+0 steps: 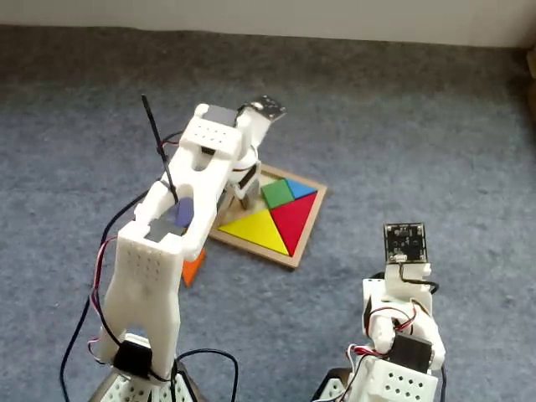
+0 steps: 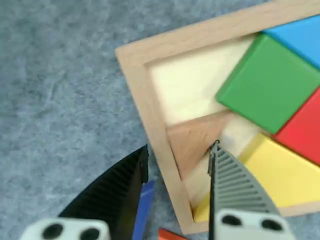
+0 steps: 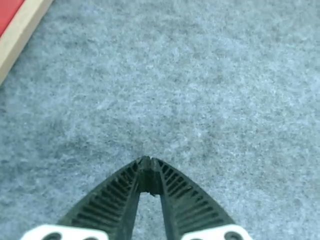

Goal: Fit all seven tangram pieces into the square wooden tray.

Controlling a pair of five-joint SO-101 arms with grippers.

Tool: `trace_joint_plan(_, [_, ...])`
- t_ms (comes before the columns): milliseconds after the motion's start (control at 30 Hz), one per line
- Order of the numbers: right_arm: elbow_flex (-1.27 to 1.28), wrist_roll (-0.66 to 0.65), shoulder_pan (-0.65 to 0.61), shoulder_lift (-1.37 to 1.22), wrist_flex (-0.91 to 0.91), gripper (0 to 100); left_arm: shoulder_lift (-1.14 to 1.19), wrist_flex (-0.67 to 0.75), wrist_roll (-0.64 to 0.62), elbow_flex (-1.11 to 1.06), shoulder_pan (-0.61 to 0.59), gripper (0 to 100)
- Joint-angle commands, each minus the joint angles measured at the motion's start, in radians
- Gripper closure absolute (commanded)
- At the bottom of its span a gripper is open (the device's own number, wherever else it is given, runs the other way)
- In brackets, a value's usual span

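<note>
The square wooden tray (image 1: 291, 256) lies mid-carpet and holds a green square (image 1: 277, 193), a blue piece (image 1: 299, 187), a red triangle (image 1: 295, 219) and a yellow triangle (image 1: 254, 228). My left gripper (image 2: 177, 155) hangs open over the tray's near-left rim (image 2: 135, 75). One finger is outside the rim; the other is above a small brown triangle (image 2: 192, 142) lying in the tray. Green (image 2: 270, 85), yellow (image 2: 280, 172), red (image 2: 305, 132) and blue (image 2: 300, 35) pieces sit beside it. My right gripper (image 3: 148, 162) is shut, empty, low over bare carpet.
An orange piece (image 1: 193, 268) and a blue piece (image 1: 184, 211) lie on the carpet just outside the tray, under the left arm; both peek in as blue piece (image 2: 145, 205) and orange piece (image 2: 170, 234). The right arm (image 1: 402, 301) stands at the lower right. The tray's corner (image 3: 20, 30) edges the right wrist view.
</note>
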State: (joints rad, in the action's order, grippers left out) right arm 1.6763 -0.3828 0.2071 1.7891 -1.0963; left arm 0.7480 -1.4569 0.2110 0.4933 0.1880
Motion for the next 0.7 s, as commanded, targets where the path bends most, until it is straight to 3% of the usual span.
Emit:
trace_joint_plan(0, [0.097,0.002,0.013,0.016,-0.005,98.9,-0.015,0.017,-0.011,0.039,-0.028,79])
trace_joint_plan(300, [0.097,0.002,0.013,0.016,-0.005,98.9,-0.042,0.009,-0.018,0.122,-0.039,85])
trace_joint_plan(667, [0.097,0.002,0.013,0.016,-0.005,98.9,-0.097,0.014,-0.018,0.24,-0.044,85])
